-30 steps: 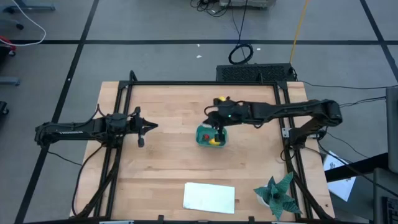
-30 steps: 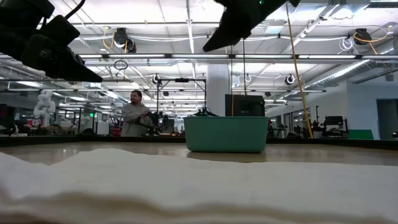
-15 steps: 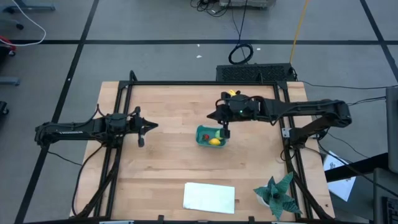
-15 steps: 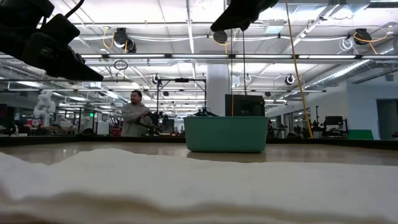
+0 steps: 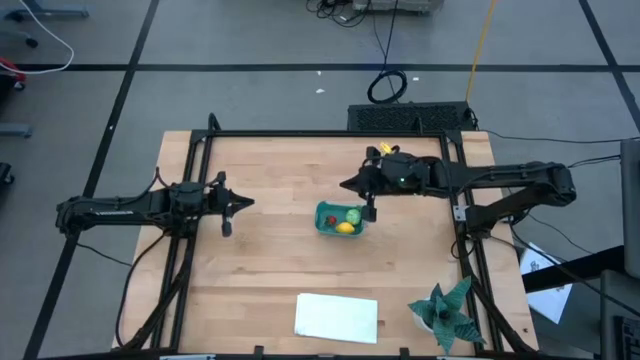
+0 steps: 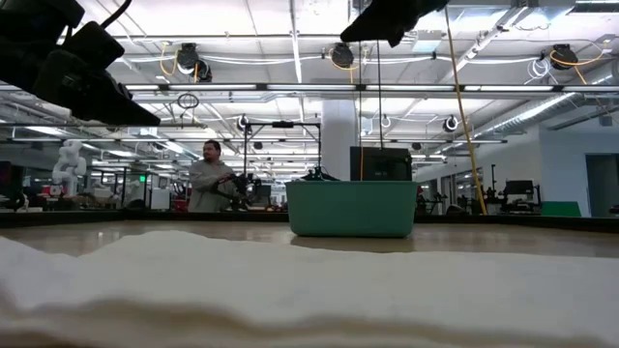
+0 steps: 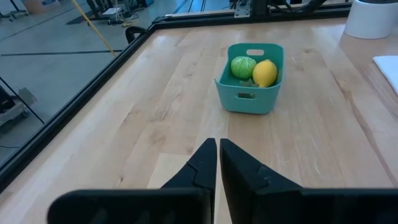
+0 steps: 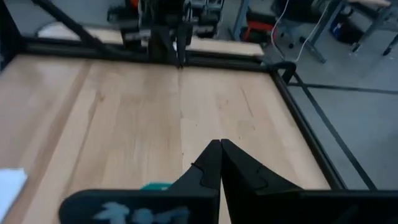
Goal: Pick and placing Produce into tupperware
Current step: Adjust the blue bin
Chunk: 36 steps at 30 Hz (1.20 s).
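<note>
Desk [image 5: 260, 270] carries the tub [image 5: 341, 220] mid-surface, reachable by both arms. Right pincer [image 5: 357, 190] beside its far rim, fingers together, empty. Left pincer [image 5: 232, 204] parked apart, together. Lemon [image 7: 265, 73], green ball [image 7: 243, 66], red piece [image 5: 333, 219] inside.

The right gripper [image 5: 349, 185] hangs just beside the tupperware [image 5: 340, 219], maybe over its far rim. The wood between the tub and the left gripper [image 5: 246, 202] is bare. A white sheet [image 5: 337, 316] and a spiky plant [image 5: 446, 312] sit along the near edge.
</note>
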### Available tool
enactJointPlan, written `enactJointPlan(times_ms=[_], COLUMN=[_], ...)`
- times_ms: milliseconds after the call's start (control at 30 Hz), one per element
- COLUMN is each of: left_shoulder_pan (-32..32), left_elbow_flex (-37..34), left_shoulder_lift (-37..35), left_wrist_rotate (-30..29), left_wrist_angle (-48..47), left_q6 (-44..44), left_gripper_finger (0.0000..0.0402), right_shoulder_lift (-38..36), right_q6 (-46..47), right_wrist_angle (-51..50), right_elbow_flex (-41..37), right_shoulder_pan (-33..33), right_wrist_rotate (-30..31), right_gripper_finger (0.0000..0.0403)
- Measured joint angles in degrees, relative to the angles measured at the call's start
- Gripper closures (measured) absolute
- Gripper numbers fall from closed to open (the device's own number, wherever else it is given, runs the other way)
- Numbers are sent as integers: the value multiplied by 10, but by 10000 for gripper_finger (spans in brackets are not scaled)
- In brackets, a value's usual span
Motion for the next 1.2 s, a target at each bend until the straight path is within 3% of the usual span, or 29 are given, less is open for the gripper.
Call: enactJointPlan(times_ms=[267,400,767,1033,1200], left_shoulder_pan=[0,0,0,0,0], left_elbow_flex=[0,0,0,0,-6], left_shoulder_lift=[0,0,0,0,0], left_wrist_rotate=[2,4,5,11,45], left_wrist_angle=[0,0,3,27,73], left_q6=[-2,-5,-7,13,24], left_gripper_finger=[376,376,376,376,376], right_shoulder_lift=[-72,-132,-311,-374,-405], right_q6=[16,16,62,79,103], right_wrist_angle=[81,93,124,228,307], right_elbow_flex=[-94,-137,-273,-394,-462], right_shoulder_pan=[0,-5,-30,-30,-28], right_wrist_rotate=[14,44,46,43,42], right_gripper_finger=[403,403,403,403,403])
